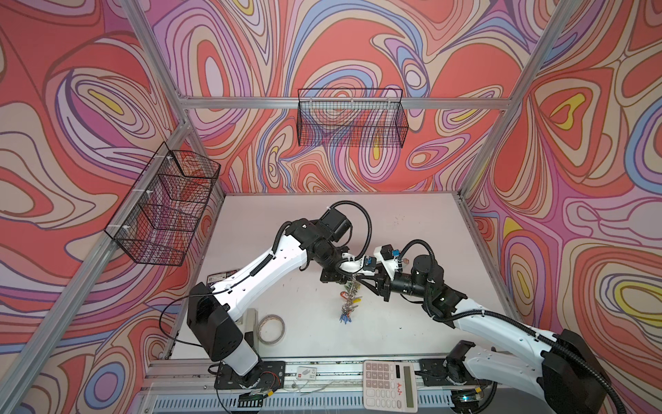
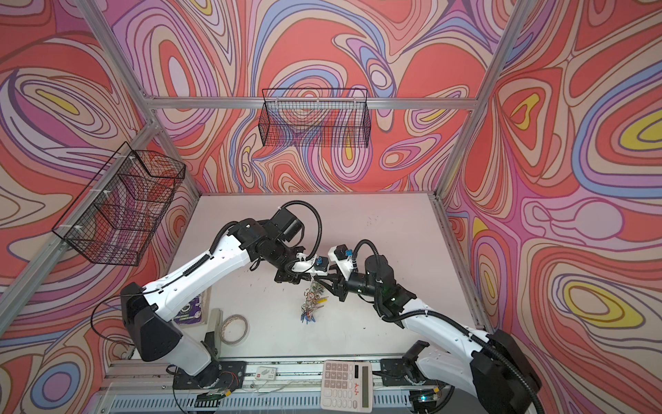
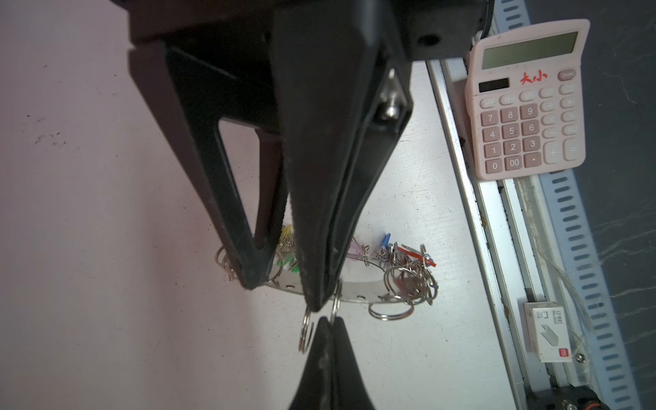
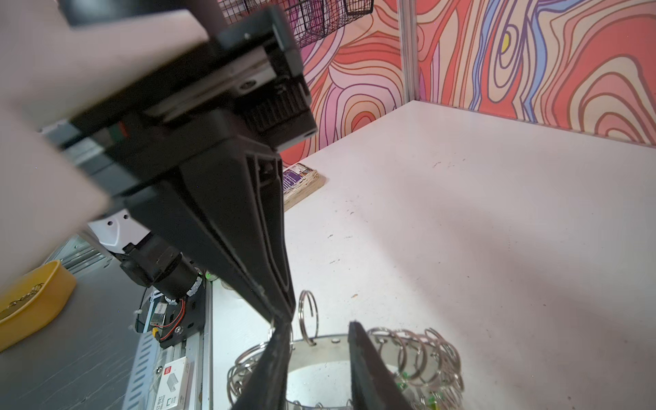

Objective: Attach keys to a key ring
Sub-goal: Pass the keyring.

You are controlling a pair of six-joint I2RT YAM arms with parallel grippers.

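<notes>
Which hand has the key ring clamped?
The left hand: its jaws are shut on the rim of the key ring, while the right hand has its jaws apart.

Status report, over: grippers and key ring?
Left gripper shut on key ring, held aloft. Right gripper open at its rim. Split rings crowd the rim.

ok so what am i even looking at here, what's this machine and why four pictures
Two robot arms stand at a white table. Two pictures look down from overhead, nearly alike; the other two come from a camera on each wrist. The left gripper is shut on the rim of a big metal key ring, and keys with coloured tags hang from it. The right gripper, jaws apart, sits at the same rim. A tape roll lies on the table; a calculator sits on the front rail.
</notes>
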